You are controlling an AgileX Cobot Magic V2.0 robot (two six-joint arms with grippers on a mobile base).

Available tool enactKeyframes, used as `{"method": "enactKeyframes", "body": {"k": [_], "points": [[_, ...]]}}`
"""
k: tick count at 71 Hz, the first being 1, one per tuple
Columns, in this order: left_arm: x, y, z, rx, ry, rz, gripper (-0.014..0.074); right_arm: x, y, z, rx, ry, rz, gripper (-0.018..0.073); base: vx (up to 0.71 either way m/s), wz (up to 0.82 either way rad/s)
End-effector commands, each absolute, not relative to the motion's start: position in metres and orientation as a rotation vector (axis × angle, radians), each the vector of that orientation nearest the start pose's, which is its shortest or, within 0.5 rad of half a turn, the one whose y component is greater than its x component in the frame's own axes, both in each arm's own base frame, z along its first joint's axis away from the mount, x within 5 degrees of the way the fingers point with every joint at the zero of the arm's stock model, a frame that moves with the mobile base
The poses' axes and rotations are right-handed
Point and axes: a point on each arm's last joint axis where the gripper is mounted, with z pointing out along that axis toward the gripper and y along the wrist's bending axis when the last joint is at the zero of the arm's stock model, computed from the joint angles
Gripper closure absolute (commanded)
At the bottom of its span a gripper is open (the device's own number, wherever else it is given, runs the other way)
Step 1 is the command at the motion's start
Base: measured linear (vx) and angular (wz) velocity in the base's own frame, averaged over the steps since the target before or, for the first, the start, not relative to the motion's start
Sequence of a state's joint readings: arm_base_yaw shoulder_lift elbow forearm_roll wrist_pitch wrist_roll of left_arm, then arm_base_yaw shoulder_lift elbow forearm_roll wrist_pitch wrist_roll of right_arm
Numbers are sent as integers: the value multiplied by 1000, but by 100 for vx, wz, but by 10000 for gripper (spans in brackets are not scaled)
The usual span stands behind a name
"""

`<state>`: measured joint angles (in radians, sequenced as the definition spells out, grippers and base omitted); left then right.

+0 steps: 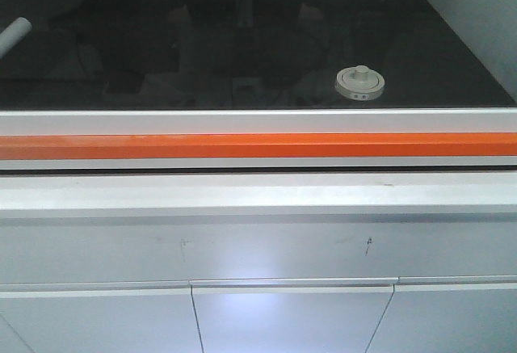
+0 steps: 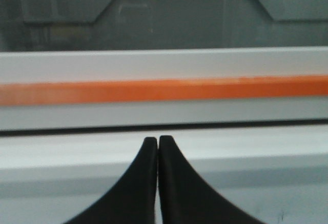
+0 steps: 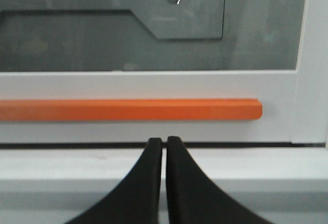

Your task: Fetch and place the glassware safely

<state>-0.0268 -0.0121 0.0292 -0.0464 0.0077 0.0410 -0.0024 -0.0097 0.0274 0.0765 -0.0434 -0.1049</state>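
The glassware, a squat cream-white round piece with a knob on top (image 1: 360, 83), stands on the black floor inside a glass-fronted cabinet, right of centre in the front view. Neither gripper shows in that view. In the left wrist view my left gripper (image 2: 157, 141) is shut and empty, its black fingertips (image 2: 148, 147) level with the white ledge below the window. In the right wrist view my right gripper (image 3: 164, 141) is also shut and empty, facing the right end of the orange bar. The glassware does not show in either wrist view.
A closed glass sash with a white frame (image 1: 258, 121) and an orange handle bar (image 1: 258, 145) stands between the arms and the glassware. A white tube (image 1: 13, 32) lies at the far left inside. White cabinet doors (image 1: 291, 317) sit below the ledge.
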Motion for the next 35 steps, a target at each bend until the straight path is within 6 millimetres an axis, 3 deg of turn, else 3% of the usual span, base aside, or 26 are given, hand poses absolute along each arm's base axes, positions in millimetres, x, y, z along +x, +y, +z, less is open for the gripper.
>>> {"method": "enactKeyframes", "body": {"k": [1,12,18,35], "points": [[53,0,219,-7,1296,-34,603,53,-2,221,-8,1283,-50,563,0,0],[47,0,250,-11,1159,-33,603,45,-2,252,-9,1147,-65,563,0,0],[46,0,275,-10,1125,-31,603,40,-2,281,-12,1091,-73,563,0,0],[60,0,375,-11,1019,-30,603,44,-2,383,-56,977,-161,563,0,0]]}}
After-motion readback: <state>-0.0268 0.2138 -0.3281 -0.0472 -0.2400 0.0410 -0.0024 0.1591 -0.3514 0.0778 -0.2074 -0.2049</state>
